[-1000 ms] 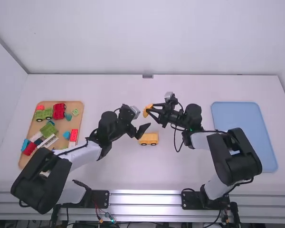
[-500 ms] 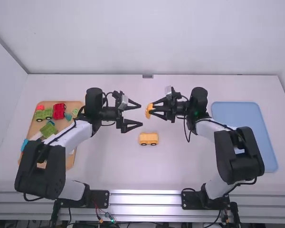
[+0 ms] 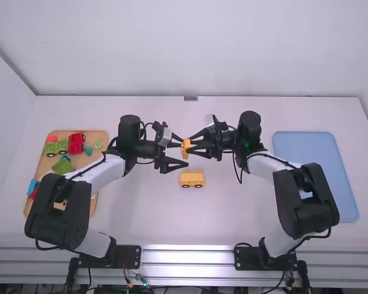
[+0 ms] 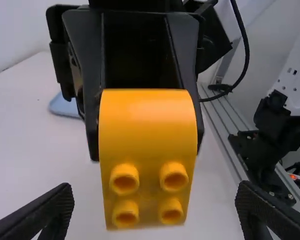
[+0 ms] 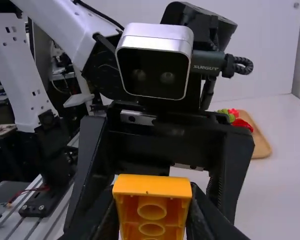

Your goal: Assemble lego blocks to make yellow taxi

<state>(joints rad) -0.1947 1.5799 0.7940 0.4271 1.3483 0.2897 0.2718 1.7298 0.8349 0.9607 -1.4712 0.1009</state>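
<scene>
In the high view my left gripper [image 3: 183, 154] is open around the near end of a yellow-orange block [image 3: 186, 148], above the table. From the other side, my right gripper [image 3: 192, 148] is shut on that block. A yellow wheeled block [image 3: 192, 179] stands on the table just below them in the picture. The left wrist view has the held block [image 4: 147, 125] with several studs, between the wide-apart fingers of my left gripper [image 4: 150, 215]. The block [image 5: 152, 186] sits between the fingers of my right gripper [image 5: 151, 215] in the right wrist view.
A wooden tray [image 3: 44, 164] with green, red, blue and white blocks lies at the left, partly under the left arm. At the right is a blue tray [image 3: 316, 174], with the right arm over its near left part.
The left gripper swung up and back from near the wheeled block, then moved right and began to close. The right gripper has carried its block slightly left to meet it. The wheeled block stayed put.
</scene>
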